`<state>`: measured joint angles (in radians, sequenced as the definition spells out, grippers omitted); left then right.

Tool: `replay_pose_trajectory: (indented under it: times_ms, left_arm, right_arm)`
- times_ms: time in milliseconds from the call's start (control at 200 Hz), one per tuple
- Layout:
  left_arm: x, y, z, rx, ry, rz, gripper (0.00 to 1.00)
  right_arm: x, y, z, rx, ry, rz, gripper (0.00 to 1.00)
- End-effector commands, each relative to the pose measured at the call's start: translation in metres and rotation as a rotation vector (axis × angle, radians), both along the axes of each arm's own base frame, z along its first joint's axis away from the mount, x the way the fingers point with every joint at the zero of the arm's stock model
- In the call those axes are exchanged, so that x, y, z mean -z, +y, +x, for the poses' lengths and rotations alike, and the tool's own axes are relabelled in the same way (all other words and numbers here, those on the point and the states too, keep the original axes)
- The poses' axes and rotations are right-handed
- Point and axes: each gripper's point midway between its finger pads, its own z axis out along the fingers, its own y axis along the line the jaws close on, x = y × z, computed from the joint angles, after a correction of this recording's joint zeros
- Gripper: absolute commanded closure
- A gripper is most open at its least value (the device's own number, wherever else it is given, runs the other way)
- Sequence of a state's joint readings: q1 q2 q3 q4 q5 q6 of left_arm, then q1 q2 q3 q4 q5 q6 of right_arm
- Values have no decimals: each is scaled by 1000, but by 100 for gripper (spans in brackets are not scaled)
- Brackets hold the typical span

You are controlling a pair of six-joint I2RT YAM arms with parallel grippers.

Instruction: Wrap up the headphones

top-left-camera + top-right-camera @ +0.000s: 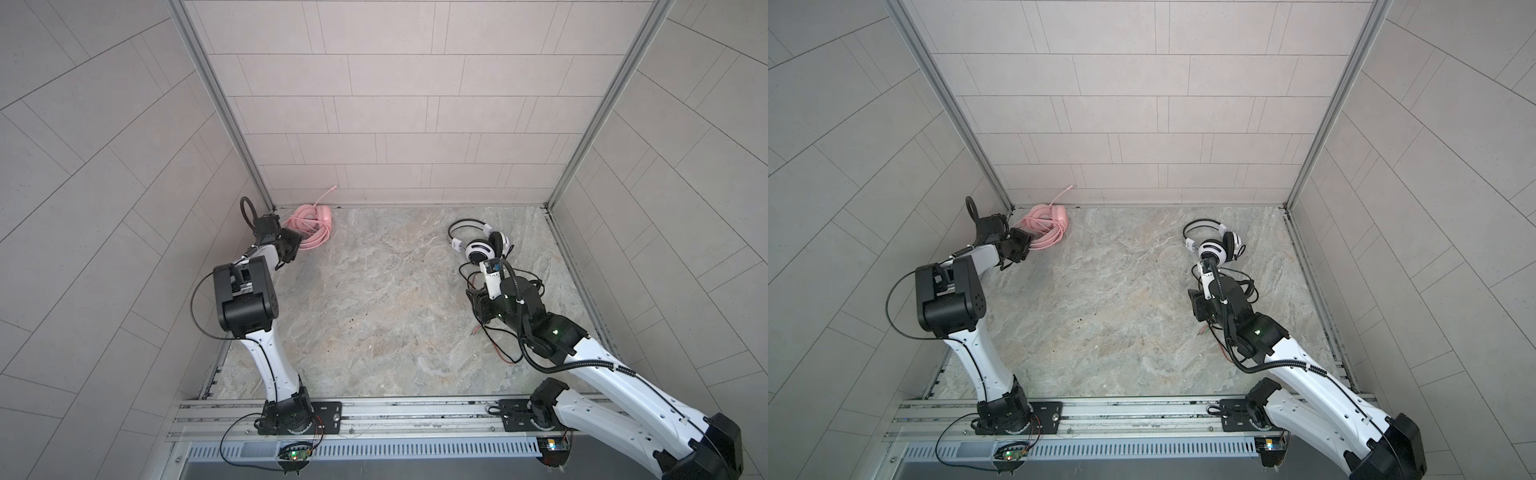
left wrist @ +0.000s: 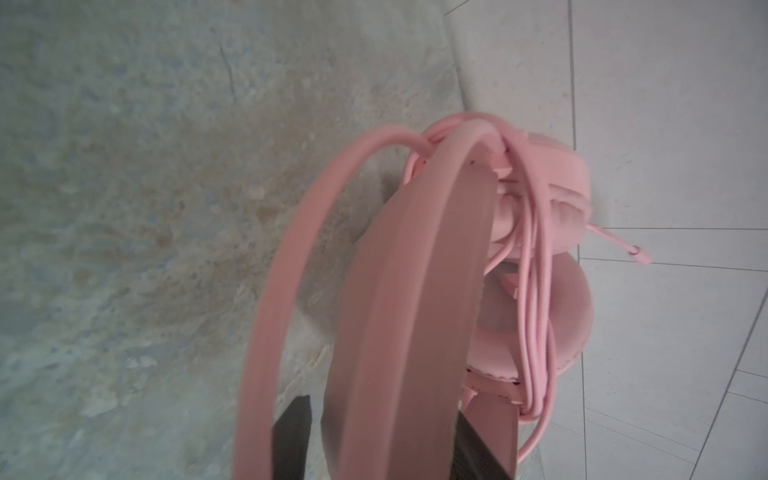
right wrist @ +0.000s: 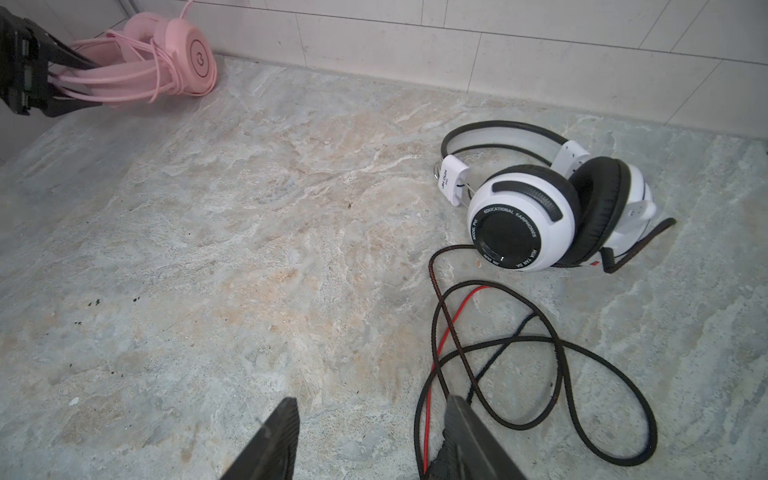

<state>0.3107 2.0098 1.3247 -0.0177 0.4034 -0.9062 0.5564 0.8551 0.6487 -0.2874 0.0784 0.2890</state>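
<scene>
Pink headphones on marbled tabletop, tiled walls, left gripper released, right gripper released.

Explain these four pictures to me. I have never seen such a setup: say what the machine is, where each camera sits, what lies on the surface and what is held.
This is a robot with a left arm and a right arm fixed to a rail beside a stone-patterned table. Both top views look down from overhead. The other two come from cameras on the wrists, looking along each tool. A pink headset lies in the far left corner, its pink cable wound round it; a white-and-black headset lies on the right, its black cable loose. The left tool stands open astride the pink headband; the right tool is open and empty over the loose cable.
</scene>
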Motion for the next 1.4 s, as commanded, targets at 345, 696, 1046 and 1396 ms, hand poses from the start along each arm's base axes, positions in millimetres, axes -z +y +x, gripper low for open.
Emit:
replay_pose_trajectory:
  times_ms: [345,696,1046,1396]
  left_arm:
    - [-40,-14,-66,211,186,134,0]
    - [-90,-59,-103,397,55,123,0]
    - [-82,-79,-159,436,37,176,0]
    - [-81,-101,-157,491,-11,62,2]
  right_arm:
    - [3,-19,7,88,53,50,43]
    - [12,-70,22,278,139,96,43]
    - [8,-90,72,372,203,164,43]
    - [21,-114,138,407,252,115,42]
